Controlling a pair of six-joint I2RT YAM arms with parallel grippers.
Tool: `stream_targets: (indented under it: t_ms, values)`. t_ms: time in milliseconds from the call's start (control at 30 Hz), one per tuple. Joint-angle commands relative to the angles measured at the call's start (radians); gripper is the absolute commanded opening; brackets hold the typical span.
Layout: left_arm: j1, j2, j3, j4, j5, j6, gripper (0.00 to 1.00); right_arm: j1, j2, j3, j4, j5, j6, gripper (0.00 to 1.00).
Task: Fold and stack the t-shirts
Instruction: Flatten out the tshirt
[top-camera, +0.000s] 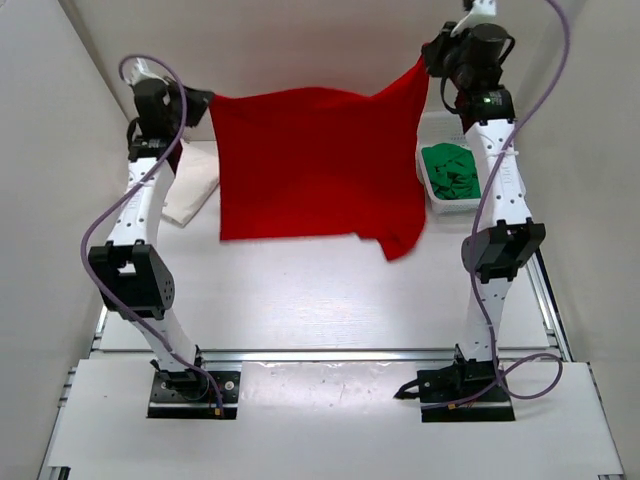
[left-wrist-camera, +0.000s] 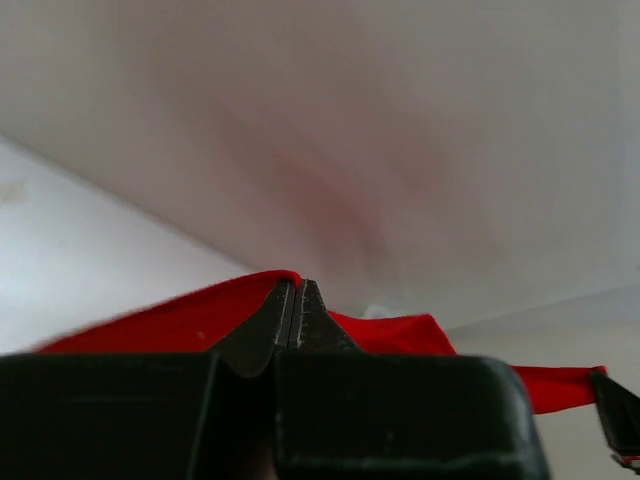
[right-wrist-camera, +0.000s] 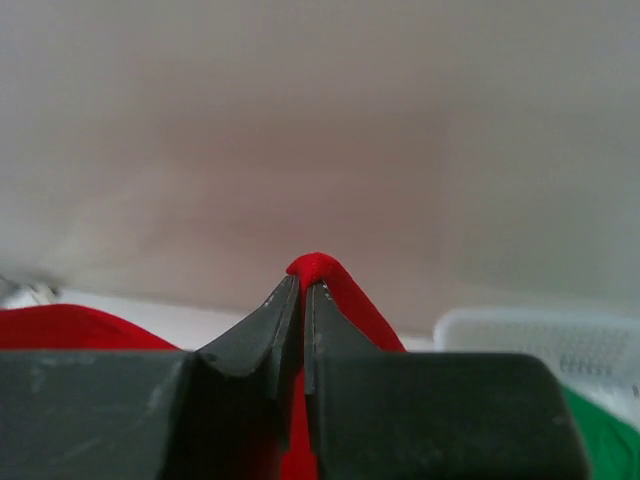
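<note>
White table | left pincer closed on red shirt | right pincer too, seemingly hem

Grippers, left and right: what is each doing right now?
Left gripper: closed, pinching the top edge of the bright red cloth t-shirt.
Right gripper: closed, pinching the same shirt's other top corner.

Left hand and right hand hold the red t-shirt spread aloft; green t-shirt in basket.
</note>
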Motion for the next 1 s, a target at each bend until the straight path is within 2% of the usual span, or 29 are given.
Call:
stream_targets:
  t_ms: [0,67,167,300,400,467,500,567,667,733,800,867,967]
  values:
    - [0.034,-0.071,0.162,0.026,0.018,-0.021,0.00,-0.060,-0.170,0.099,0.285,-0.100,0.092,0.00]
    - [0.057,-0.097,0.182,0.032,-0.002,-0.012,0.00,-0.083,-0.212,0.085,0.320,-0.153,0.125,0.00]
    - [0.062,-0.132,0.181,0.021,-0.028,0.000,0.00,-0.100,-0.267,0.062,0.287,-0.181,0.131,0.00]
    - [0.091,-0.192,0.089,0.053,-0.039,0.006,0.00,-0.117,-0.339,-0.088,0.188,-0.186,0.071,0.00]
    - [0.102,-0.267,-0.037,0.073,-0.065,0.044,0.00,-0.082,-0.459,-0.381,0.128,-0.119,-0.004,0.00]
    - [0.102,-0.360,-0.231,0.115,-0.091,0.064,0.00,-0.043,-0.651,-0.809,0.252,-0.039,-0.027,0.00]
    - [0.097,-0.391,-0.290,0.130,-0.103,0.080,0.00,-0.023,-0.699,-0.922,0.285,-0.030,-0.030,0.00]
    - [0.083,-0.506,-0.539,0.178,-0.140,0.110,0.00,0.000,-0.871,-1.280,0.367,-0.004,-0.007,0.00]
    - [0.091,-0.645,-0.866,0.224,-0.162,0.118,0.00,0.060,-1.020,-1.594,0.380,0.055,0.058,0.00]
    - [0.095,-0.731,-1.090,0.236,-0.149,0.098,0.00,0.083,-1.112,-1.728,0.336,0.027,0.126,0.00]
    - [0.095,-0.790,-1.204,0.224,-0.152,0.107,0.00,0.121,-1.189,-1.866,0.265,0.071,0.190,0.00]
    - [0.105,-0.819,-1.272,0.187,-0.146,0.124,0.00,0.181,-1.278,-1.943,0.181,0.110,0.284,0.00]
    - [0.174,-0.871,-1.344,0.074,-0.044,0.178,0.00,0.209,-1.433,-2.044,0.009,0.122,0.410,0.00]
